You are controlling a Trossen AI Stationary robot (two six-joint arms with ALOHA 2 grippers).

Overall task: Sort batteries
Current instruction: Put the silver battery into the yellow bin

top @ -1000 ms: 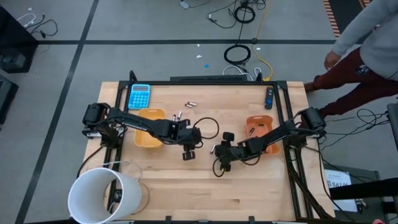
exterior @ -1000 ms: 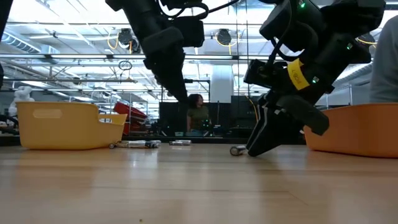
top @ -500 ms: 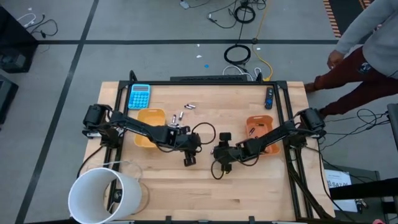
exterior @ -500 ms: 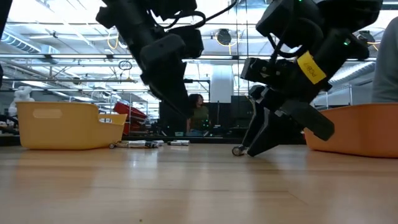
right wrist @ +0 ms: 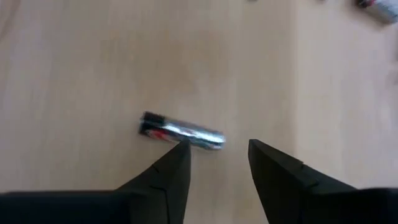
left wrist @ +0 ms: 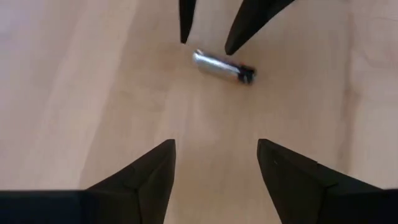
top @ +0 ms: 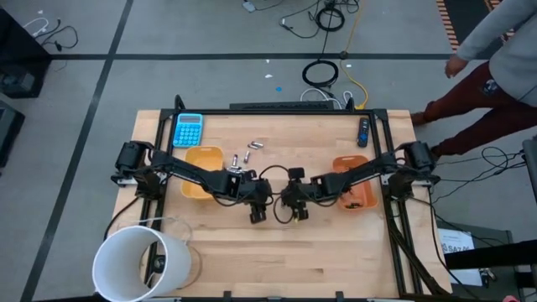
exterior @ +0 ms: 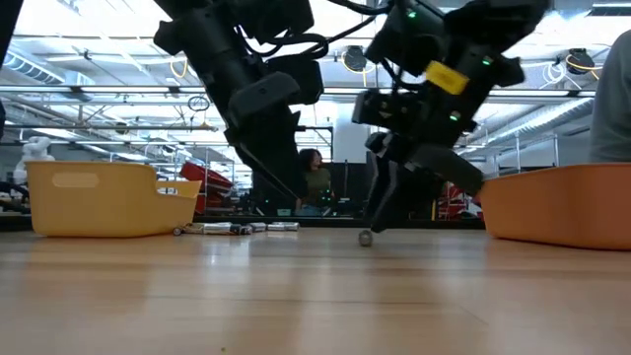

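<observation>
A silvery battery with a dark end (right wrist: 183, 134) lies flat on the wooden table between my two grippers; it also shows in the left wrist view (left wrist: 221, 67) and the low view (exterior: 366, 237). My right gripper (right wrist: 217, 146) is open, low over the table, with the battery beside one fingertip, outside the gap. My left gripper (left wrist: 214, 149) is open and empty, a short way to the battery's left, above the table (exterior: 286, 177). More batteries (top: 247, 153) lie loose on the far part of the table. My right gripper has one fingertip (right wrist: 180, 150) at the battery's long side (right wrist: 189, 140); I cannot tell whether it touches. The fingers point down from above. The battery lies flat on the table, outside the gap between the fingers.
A yellow tray (top: 204, 159) stands at the left and an orange tray (top: 357, 189) at the right. A blue calculator (top: 188, 130) and a dark oblong object (top: 362, 131) lie near the far edge. A white bucket (top: 138, 262) stands at the near left. A person (top: 495, 59) stands beyond the right side.
My right gripper has gone toward the table's left edge, close to my left gripper, its arm stretching out straighter. The battery beside its fingertip has shifted a little to the left along the table. My left gripper has come down somewhat.
</observation>
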